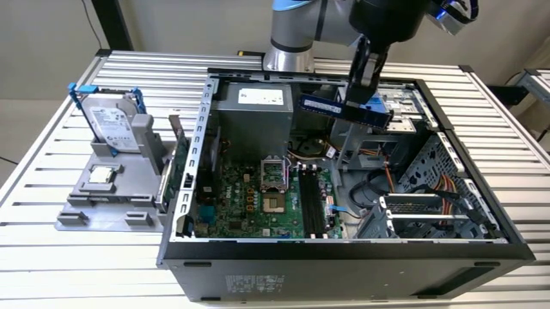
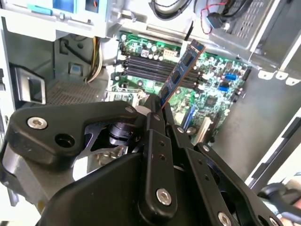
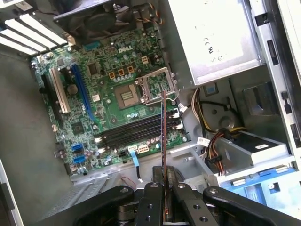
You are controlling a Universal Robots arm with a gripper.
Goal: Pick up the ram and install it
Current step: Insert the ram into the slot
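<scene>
The ram [image 1: 344, 109] is a thin blue stick with dark chips, held in the air above the open computer case [image 1: 206, 135]. My gripper [image 1: 361, 93] is shut on it near its middle. In the second wrist view the ram [image 2: 181, 73] slants up from the black fingers [image 2: 153, 120], above the motherboard. In the first wrist view the ram [image 3: 162, 146] shows edge-on, hanging over the black memory slots [image 3: 136, 134] beside the open CPU socket [image 3: 129, 96]. The memory slots [image 1: 311, 205] lie on the green motherboard [image 1: 249, 199], well below the stick.
A grey fixture [image 1: 112, 193] at the exterior view's left holds a hard drive [image 1: 112, 125] upright and a small silver CPU chip [image 1: 102, 174]. A green expansion card [image 1: 172, 174] stands by the case wall. A power supply [image 1: 254, 119], cables and drive cage [image 1: 404, 112] crowd the case.
</scene>
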